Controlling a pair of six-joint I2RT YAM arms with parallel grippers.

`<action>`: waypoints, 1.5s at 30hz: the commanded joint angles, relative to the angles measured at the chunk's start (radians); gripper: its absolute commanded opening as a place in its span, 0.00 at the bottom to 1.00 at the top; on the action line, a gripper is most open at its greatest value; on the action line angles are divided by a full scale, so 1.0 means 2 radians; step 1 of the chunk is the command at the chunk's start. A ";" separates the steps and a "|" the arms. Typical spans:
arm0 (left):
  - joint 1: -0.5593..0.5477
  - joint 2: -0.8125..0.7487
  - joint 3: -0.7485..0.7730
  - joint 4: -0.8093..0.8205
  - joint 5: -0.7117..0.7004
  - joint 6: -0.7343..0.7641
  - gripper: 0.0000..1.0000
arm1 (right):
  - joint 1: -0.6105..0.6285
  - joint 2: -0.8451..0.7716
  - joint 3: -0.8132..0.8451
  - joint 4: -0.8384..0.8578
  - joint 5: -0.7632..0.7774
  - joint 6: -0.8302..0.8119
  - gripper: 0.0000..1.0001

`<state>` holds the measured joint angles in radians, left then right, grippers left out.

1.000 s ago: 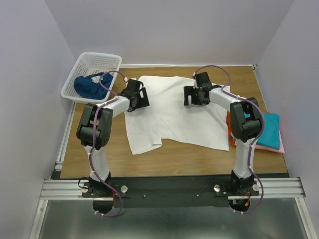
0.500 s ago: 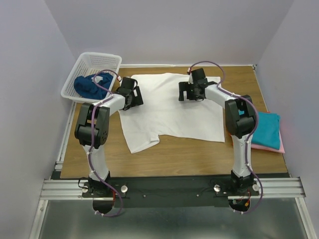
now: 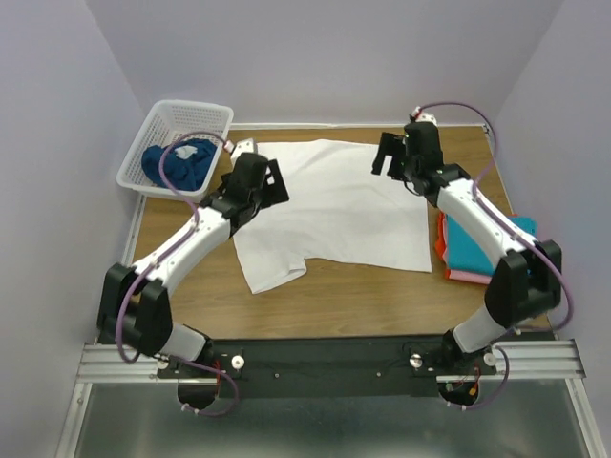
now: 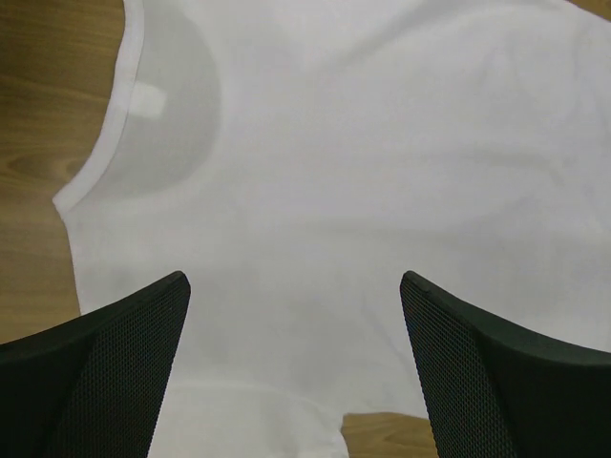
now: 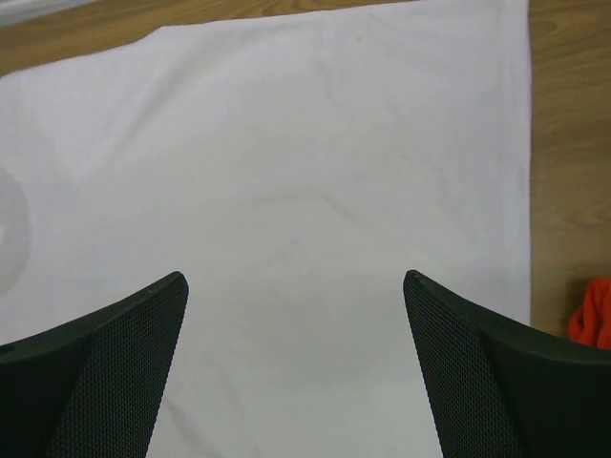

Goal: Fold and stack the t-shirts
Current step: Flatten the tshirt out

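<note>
The left claw (image 4: 296,286) gapes wide and holds nothing. The white shirt (image 4: 363,162) is spread flat beneath it, its collar (image 4: 115,124) at 10 o'clock. The right claw (image 5: 296,281) is also spread and empty above the same shirt, whose hem corner sits at 2 o'clock, with red-orange cloth (image 5: 592,320) at 4 o'clock.

From above, the shirt fills the table (image 3: 382,296) between the claws. Folded shirts (image 3: 477,253) lie at 3 o'clock of it. A blue shirt (image 3: 172,167) sits in the basket (image 3: 191,119) at 10 o'clock.
</note>
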<state>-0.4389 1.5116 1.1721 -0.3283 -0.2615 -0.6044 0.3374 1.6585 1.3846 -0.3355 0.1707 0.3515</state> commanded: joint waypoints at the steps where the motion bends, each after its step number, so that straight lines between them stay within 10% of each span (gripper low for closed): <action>1: -0.008 -0.079 -0.106 -0.046 -0.020 -0.079 0.98 | 0.002 -0.067 -0.092 -0.010 0.078 0.085 1.00; 19: -0.033 -0.253 -0.351 -0.077 0.095 -0.197 0.92 | 0.002 -0.140 -0.196 -0.011 0.097 0.096 1.00; 36: -0.048 -0.172 -0.348 -0.058 0.105 -0.173 0.51 | 0.002 -0.134 -0.207 -0.011 0.122 0.091 1.00; 45: -0.059 -0.163 -0.349 -0.058 0.099 -0.175 0.00 | 0.002 -0.124 -0.207 -0.011 0.126 0.090 1.00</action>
<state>-0.5457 1.1675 0.4973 -0.4000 -0.0727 -0.9661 0.3374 1.3983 0.9859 -0.3576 0.3798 0.5331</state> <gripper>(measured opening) 0.068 0.998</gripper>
